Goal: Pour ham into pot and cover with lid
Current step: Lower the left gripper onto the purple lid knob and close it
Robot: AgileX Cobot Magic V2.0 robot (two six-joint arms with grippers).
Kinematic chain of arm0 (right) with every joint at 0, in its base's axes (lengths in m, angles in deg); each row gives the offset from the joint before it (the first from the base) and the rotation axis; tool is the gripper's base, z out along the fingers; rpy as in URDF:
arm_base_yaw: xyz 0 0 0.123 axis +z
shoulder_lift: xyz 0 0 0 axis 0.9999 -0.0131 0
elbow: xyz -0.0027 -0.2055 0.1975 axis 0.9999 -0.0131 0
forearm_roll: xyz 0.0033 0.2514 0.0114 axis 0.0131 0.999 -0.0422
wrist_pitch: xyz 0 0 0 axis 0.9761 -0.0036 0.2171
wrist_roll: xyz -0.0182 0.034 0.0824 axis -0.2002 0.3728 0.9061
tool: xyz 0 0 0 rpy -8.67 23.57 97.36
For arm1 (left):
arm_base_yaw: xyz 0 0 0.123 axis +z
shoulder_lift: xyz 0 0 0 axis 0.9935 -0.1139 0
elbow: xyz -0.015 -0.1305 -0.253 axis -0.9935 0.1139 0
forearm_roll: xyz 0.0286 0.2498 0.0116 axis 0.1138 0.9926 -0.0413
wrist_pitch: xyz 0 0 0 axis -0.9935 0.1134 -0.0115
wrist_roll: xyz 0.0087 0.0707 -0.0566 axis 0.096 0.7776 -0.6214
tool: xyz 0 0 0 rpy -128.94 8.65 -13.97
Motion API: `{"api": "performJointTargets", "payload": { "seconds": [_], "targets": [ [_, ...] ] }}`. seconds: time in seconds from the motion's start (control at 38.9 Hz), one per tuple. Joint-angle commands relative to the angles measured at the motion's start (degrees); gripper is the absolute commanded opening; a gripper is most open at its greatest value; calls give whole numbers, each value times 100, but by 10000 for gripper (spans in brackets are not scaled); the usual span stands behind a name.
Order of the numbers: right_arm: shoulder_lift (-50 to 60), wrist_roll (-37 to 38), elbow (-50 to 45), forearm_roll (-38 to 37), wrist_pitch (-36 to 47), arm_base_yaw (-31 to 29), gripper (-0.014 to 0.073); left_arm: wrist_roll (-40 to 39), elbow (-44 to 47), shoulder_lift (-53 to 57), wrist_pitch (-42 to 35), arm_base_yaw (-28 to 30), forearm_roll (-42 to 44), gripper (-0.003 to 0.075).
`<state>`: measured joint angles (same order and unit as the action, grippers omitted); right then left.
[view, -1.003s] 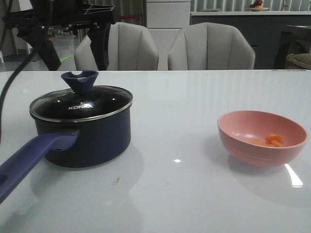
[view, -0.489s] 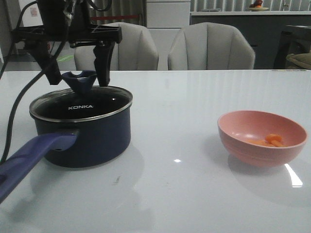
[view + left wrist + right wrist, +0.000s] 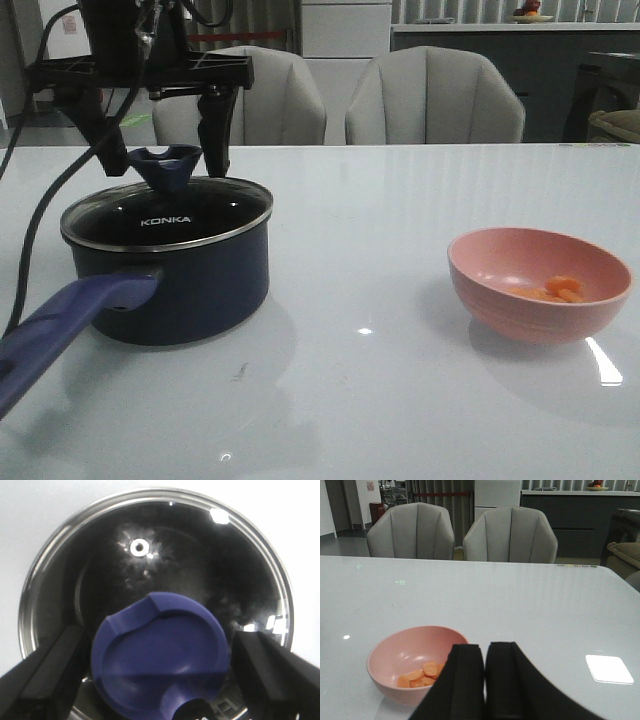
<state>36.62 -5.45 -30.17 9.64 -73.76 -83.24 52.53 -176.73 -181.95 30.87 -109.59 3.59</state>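
Nearest, the ham (image 3: 556, 289) sits unpoured in the pink bowl (image 3: 538, 283). Further back, the left gripper (image 3: 163, 128) straddles the lid (image 3: 166, 212) knob, jaws wide; I'd say uncovering the pot (image 3: 172, 273) needs closing, lifting. Right gripper (image 3: 485, 652) closed, empty.

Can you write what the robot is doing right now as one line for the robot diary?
left gripper: open, astride lid knob | lid: on pot | right gripper: shut, empty, near pink bowl | ham: in bowl
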Motion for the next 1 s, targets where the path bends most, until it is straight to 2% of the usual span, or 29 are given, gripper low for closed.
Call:
{"api": "performJointTargets", "payload": {
  "seconds": [0.0,0.15,0.28,0.36,0.98],
  "targets": [
    [123,-4,26,-61,446,8,181,-89,-181,300,-129,-23,20,595],
    [123,-4,26,-61,446,8,181,-89,-181,300,-97,-23,-25,496],
    [123,-4,26,-61,446,8,181,-89,-181,290,-88,-23,-100,375],
    [123,-4,26,-61,446,8,181,-89,-181,290,-88,-23,-100,343],
    [123,-4,26,-61,446,8,181,-66,-370,302,82,28,62,330]
  ]
}}
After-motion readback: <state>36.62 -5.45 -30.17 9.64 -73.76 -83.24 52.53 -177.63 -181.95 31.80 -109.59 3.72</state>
